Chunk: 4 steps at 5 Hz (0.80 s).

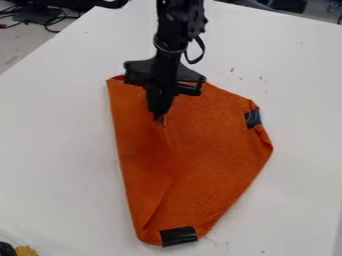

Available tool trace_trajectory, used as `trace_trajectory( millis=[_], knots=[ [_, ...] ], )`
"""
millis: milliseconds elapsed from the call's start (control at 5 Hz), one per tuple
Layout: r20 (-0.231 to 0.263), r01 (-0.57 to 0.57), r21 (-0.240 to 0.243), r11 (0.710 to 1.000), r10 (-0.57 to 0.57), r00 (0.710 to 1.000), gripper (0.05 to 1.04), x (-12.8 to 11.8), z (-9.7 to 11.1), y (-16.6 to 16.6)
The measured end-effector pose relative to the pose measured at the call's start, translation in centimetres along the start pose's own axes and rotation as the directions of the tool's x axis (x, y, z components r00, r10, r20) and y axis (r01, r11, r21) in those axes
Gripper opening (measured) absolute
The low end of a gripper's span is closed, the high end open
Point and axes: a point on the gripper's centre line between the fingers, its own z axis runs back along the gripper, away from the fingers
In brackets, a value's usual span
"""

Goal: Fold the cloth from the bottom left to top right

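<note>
Orange cloth [207,155] in mid-frame, black gripper [159,118] over its upper left part

In the lower left corner, a rough, yellowish-brown piece [27,251] sits beside a rounded dark object [6,249]. Right of them, near the bottom of the frame, a black strip [178,236] crosses the cloth's narrow lower end. The cloth lies on a smooth white surface [60,150], its fabric finely textured. Its left edge runs nearly straight; the right side bulges to a blunt corner, giving an uneven, many-sided outline. A long crease slants up from the lower end, and soft wrinkles gather just below the gripper. A dark, bluish patch [253,118] marks the upper right edge, and a bit of dark red shows at the upper left corner.

The jaws point down at the cloth's upper left part; whether they are parted, closed or gripping fabric cannot be told. Above, the arm [177,25] comes in from the top edge, hanging almost vertical, a black cable loop [198,51] at its right. More dark cables [50,21] tangle in the upper left of the frame.
</note>
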Motion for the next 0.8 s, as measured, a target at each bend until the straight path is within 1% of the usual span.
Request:
trace_trajectory(
  millis=[200, 400, 600, 800],
  knots=[
    [-0.023, 0.002, -0.024, 1.0, -0.003, 1.0, 0.495, 0.3, -0.9, -1.0],
    [-0.026, 0.039, -0.028, 0.999, -0.04, 0.999, 0.803, 0.9, -0.5, -2.2],
    [-0.027, 0.05, -0.024, 0.998, -0.051, 0.998, 1.001, 1.0, 0.0, -2.7],
    [0.039, 0.086, -0.032, 0.996, -0.085, 0.996, 1.004, 1.6, 1.0, -2.2]
  ],
)
